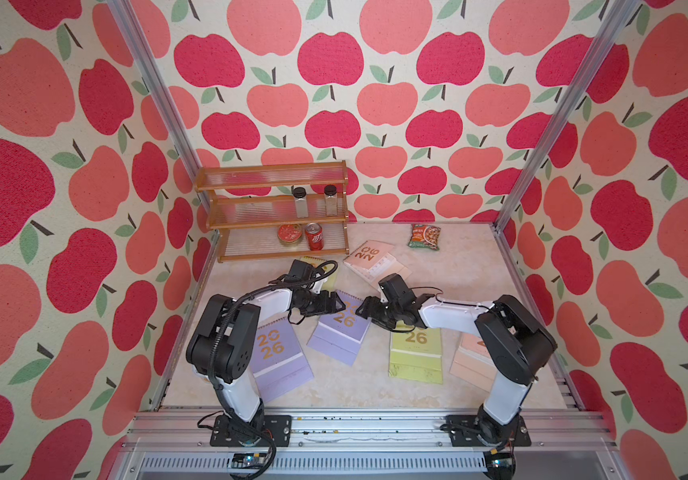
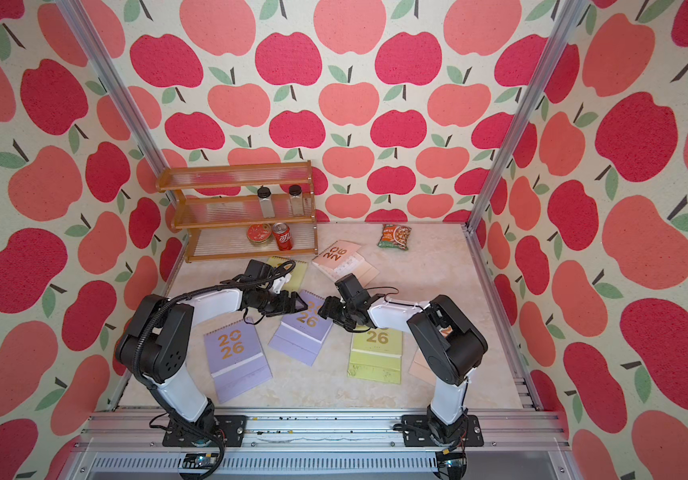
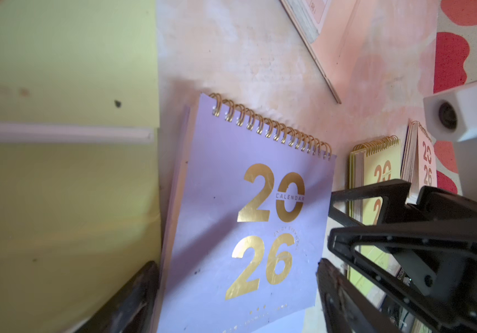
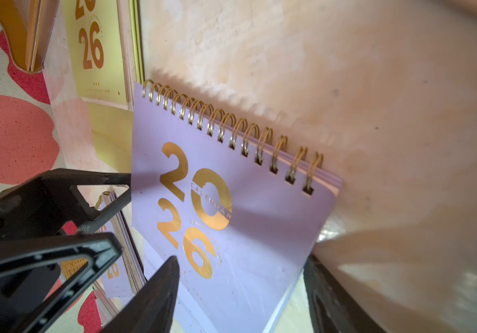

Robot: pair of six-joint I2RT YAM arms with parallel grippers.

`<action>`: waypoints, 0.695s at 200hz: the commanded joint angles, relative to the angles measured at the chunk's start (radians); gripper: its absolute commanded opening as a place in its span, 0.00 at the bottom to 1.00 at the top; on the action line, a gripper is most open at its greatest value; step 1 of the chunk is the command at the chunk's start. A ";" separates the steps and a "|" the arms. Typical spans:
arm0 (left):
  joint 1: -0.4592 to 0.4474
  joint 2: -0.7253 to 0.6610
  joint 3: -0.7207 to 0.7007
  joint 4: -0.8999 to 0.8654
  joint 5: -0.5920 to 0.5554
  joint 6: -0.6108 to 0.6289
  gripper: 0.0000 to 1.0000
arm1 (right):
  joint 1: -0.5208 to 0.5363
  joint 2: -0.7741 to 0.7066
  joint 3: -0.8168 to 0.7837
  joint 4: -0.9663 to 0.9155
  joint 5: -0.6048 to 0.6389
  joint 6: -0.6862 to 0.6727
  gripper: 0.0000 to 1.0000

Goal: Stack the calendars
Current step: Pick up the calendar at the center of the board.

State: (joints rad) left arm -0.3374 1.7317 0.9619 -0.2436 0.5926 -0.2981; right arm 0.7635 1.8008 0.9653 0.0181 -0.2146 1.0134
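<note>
A lilac calendar (image 1: 340, 332) (image 3: 246, 216) (image 4: 231, 216) lies mid-table, its gold spiral edge a little raised. My left gripper (image 1: 339, 305) (image 3: 235, 265) hovers at its upper left corner and my right gripper (image 1: 361, 309) (image 4: 241, 259) at its upper right. Both stand open, the lilac cover showing between their fingers. Another lilac calendar (image 1: 277, 359) lies near left. A yellow-green one (image 1: 416, 357) and a peach-pink one (image 1: 469, 361), partly hidden by the right arm, lie near right. At the back lie a peach-pink calendar (image 1: 369, 257) and a yellow-green one (image 2: 294, 274), half under the left arm.
A wooden rack (image 1: 275, 208) stands at the back left with two jars, a tin and a red can on it. A green snack packet (image 1: 424, 237) lies at the back right. Apple-print walls and metal posts close in three sides.
</note>
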 commanded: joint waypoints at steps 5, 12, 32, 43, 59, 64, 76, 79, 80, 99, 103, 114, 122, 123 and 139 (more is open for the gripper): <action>0.001 -0.075 0.001 -0.040 0.121 -0.014 0.83 | -0.003 0.051 0.015 0.027 -0.051 -0.045 0.70; 0.003 -0.085 0.003 -0.040 0.130 -0.016 0.83 | -0.005 0.057 0.017 0.036 -0.063 -0.048 0.69; 0.009 -0.116 0.009 -0.040 0.149 -0.016 0.83 | -0.009 0.072 0.018 0.058 -0.081 -0.052 0.69; 0.008 -0.128 0.011 -0.036 0.161 -0.018 0.83 | -0.009 0.078 0.019 0.070 -0.090 -0.056 0.68; 0.009 -0.141 0.011 -0.031 0.185 -0.017 0.82 | -0.012 0.084 0.024 0.079 -0.101 -0.068 0.68; 0.009 -0.142 0.011 -0.029 0.193 -0.018 0.82 | -0.012 0.086 0.027 0.079 -0.103 -0.075 0.68; 0.009 -0.144 0.008 -0.025 0.210 -0.016 0.81 | -0.014 0.088 0.031 0.080 -0.108 -0.087 0.68; 0.009 -0.143 0.007 -0.025 0.212 -0.015 0.80 | -0.015 0.088 0.031 0.080 -0.110 -0.091 0.67; 0.009 -0.142 0.007 -0.025 0.213 -0.016 0.80 | -0.015 0.088 0.032 0.080 -0.109 -0.092 0.67; 0.010 -0.144 0.002 -0.025 0.231 -0.012 0.75 | -0.021 0.086 0.034 0.087 -0.119 -0.109 0.67; 0.009 -0.145 0.002 -0.023 0.236 -0.014 0.75 | -0.023 0.086 0.032 0.091 -0.121 -0.111 0.67; 0.009 -0.147 0.000 -0.022 0.248 -0.013 0.72 | -0.030 0.087 0.030 0.109 -0.134 -0.117 0.67; 0.009 -0.151 0.000 -0.022 0.256 -0.010 0.70 | -0.035 0.090 0.030 0.124 -0.149 -0.122 0.67; 0.009 -0.150 0.001 -0.022 0.257 -0.010 0.70 | -0.035 0.090 0.030 0.126 -0.151 -0.123 0.67; 0.009 -0.153 0.000 -0.019 0.273 -0.006 0.69 | -0.042 0.098 0.035 0.153 -0.181 -0.134 0.67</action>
State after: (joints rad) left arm -0.3080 1.5955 0.9611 -0.2722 0.7391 -0.3016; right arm 0.7120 1.8549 0.9825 0.1158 -0.3000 0.9249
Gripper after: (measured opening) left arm 0.697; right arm 0.673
